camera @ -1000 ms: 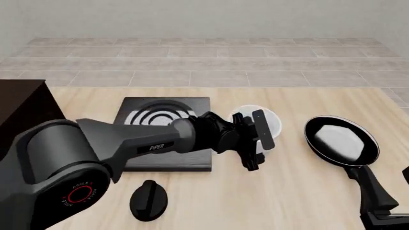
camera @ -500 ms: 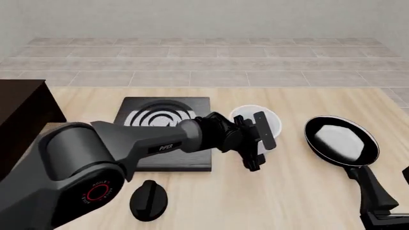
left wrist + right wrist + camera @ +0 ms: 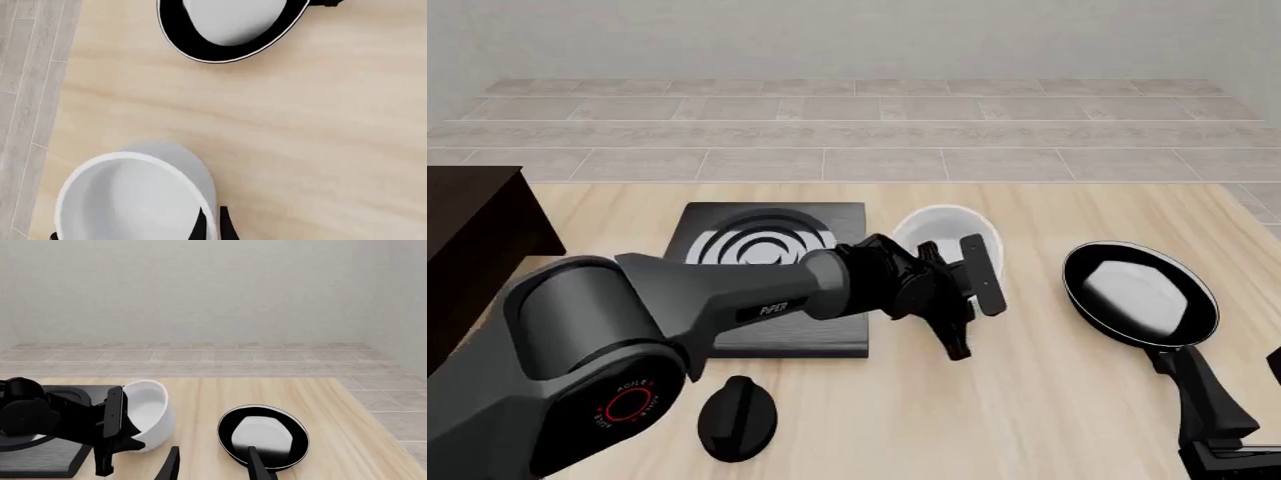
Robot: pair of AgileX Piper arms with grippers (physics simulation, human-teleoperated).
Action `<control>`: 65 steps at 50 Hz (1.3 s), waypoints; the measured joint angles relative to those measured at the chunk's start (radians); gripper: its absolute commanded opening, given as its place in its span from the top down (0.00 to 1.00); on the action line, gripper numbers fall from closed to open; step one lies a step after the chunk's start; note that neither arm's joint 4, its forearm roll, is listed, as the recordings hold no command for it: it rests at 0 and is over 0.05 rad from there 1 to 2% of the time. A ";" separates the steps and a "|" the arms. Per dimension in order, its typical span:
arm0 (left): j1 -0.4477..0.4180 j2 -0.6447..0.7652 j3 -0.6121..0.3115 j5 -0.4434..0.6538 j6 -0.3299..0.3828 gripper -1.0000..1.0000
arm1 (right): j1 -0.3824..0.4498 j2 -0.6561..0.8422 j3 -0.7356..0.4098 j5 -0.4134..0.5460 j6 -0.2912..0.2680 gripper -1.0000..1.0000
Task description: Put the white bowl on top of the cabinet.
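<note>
While the white bowl (image 3: 952, 240) is tilting up off the table (image 3: 1054, 400), just right of the stove plate (image 3: 771, 275), the left gripper (image 3: 968, 292) is clamping its near wall; one finger (image 3: 225, 227) is sitting outside the rim, the other inside, so the jaws are pinching the bowl; in the right wrist view the bowl (image 3: 148, 412) is leaning with its open mouth turned toward the left arm (image 3: 40, 415); the frying pan (image 3: 1138, 292) is lying well to the right of the bowl, handle toward the near edge; the cabinet (image 3: 474, 240) is standing far left of the bowl, beyond the stove plate, its flat top bare; a black knob (image 3: 737, 418) is lying near the front edge, left of and nearer than the bowl; the right gripper (image 3: 170, 465) is showing both finger tips apart, so its jaws are standing open.
</note>
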 measured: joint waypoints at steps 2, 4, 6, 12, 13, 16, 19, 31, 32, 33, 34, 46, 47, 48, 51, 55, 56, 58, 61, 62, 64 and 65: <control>0.005 -0.003 0.003 -0.003 0.012 1.00 | 0.000 0.000 0.000 0.000 0.000 0.00; 0.011 -0.006 0.008 -0.006 0.023 1.00 | 0.000 0.000 0.000 0.000 0.000 0.00; 0.017 -0.010 0.013 -0.010 0.034 1.00 | 0.000 0.000 0.000 0.000 0.000 0.00; 0.043 -0.027 0.031 -0.027 0.078 1.00 | 0.000 0.000 0.000 0.000 0.000 0.00; 0.047 -0.030 0.035 -0.030 0.083 1.00 | 0.000 0.000 0.000 0.000 0.000 0.00; 0.057 -0.042 0.049 -0.043 0.099 1.00 | 0.000 0.000 0.000 0.000 0.000 0.00; 0.067 -0.058 0.068 -0.061 0.112 1.00 | 0.000 0.000 0.000 0.000 0.000 0.00; 0.101 -0.169 0.172 -0.159 0.134 1.00 | 0.000 0.000 0.000 0.000 0.000 0.00; 0.101 -0.180 0.183 -0.165 0.134 1.00 | 0.000 0.000 0.000 0.000 0.000 0.00; 0.102 -0.190 0.192 -0.171 0.134 1.00 | 0.000 0.000 0.000 0.000 0.000 0.00; 0.102 -0.200 0.203 -0.176 0.134 1.00 | 0.000 0.000 0.000 0.000 0.000 0.00; 0.102 -0.306 0.317 -0.231 0.134 1.00 | 0.000 0.000 0.000 0.000 0.000 0.00; 0.103 -0.314 0.326 -0.235 0.134 1.00 | 0.000 0.000 0.000 0.000 0.000 0.00; 0.103 -0.322 0.336 -0.239 0.134 1.00 | 0.000 0.000 0.000 0.000 0.000 0.00; 0.105 -0.352 0.369 -0.251 0.131 1.00 | 0.000 0.000 0.000 0.000 0.000 0.00; 0.110 -0.400 0.413 -0.265 0.121 1.00 | 0.000 0.000 0.000 0.000 0.000 0.00; 0.112 -0.412 0.423 -0.268 0.118 1.00 | 0.000 0.000 0.000 0.000 0.000 0.00; 0.118 -0.437 0.441 -0.274 0.113 1.00 | 0.000 0.000 0.000 0.000 0.000 0.00; 0.128 -0.473 0.468 -0.279 0.104 1.00 | 0.000 0.000 0.000 0.000 0.000 0.00; 0.131 -0.483 0.476 -0.281 0.102 1.00 | 0.000 0.000 0.000 0.000 0.000 0.00; 0.137 -0.504 0.491 -0.283 0.097 1.00 | 0.000 0.000 0.000 0.000 0.000 0.00; 0.141 -0.514 0.499 -0.284 0.094 1.00 | 0.000 0.000 0.000 0.000 0.000 0.00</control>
